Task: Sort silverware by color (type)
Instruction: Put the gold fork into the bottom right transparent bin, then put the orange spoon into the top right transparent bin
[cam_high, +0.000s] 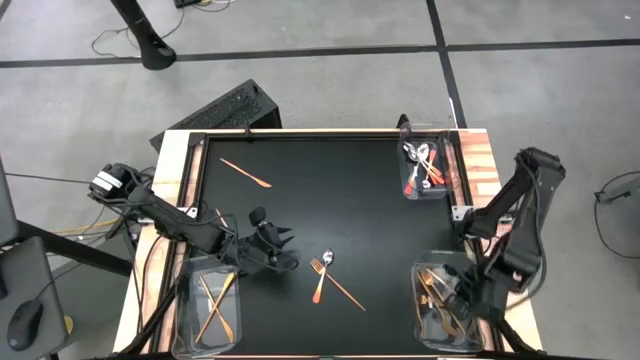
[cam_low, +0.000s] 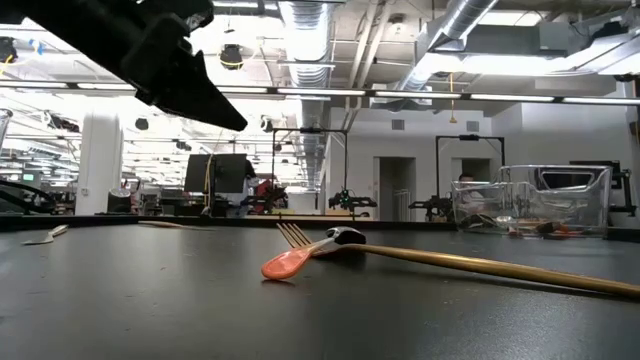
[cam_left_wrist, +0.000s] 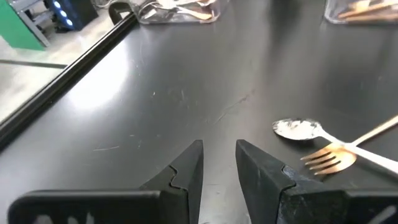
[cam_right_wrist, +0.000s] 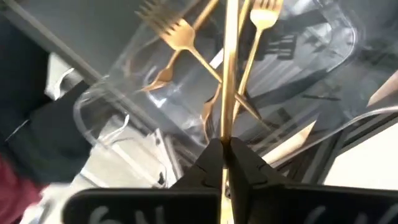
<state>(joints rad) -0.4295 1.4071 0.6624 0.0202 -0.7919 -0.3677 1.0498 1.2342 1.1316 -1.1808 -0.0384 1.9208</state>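
Note:
My right gripper (cam_right_wrist: 226, 144) hangs over the clear bin (cam_high: 445, 305) at the table's near right corner, which holds several gold forks (cam_right_wrist: 177, 34). It is shut on a thin gold piece (cam_right_wrist: 230, 68). My left gripper (cam_left_wrist: 219, 146) stands open and empty above the black table, left of a gold fork (cam_left_wrist: 329, 160) and a silver spoon (cam_left_wrist: 298, 129) with a red-orange handle (cam_low: 290, 263). These two lie crossed on the table (cam_high: 322, 275). A copper piece (cam_high: 245, 172) lies flat at the far left. My right gripper pinches the thin gold piece between its two fingertips at one end (cam_right_wrist: 227, 134). The fingers come steeply from above, and the piece runs on in line with them, down toward the bin. Its far end is outside the wrist view.
A clear bin (cam_high: 425, 170) at the far right holds silver pieces with red handles. Another clear bin (cam_high: 210, 305) at the near left holds copper-gold pieces. A raised black rim (cam_high: 180, 165) borders the black table. The table's far middle part is bare.

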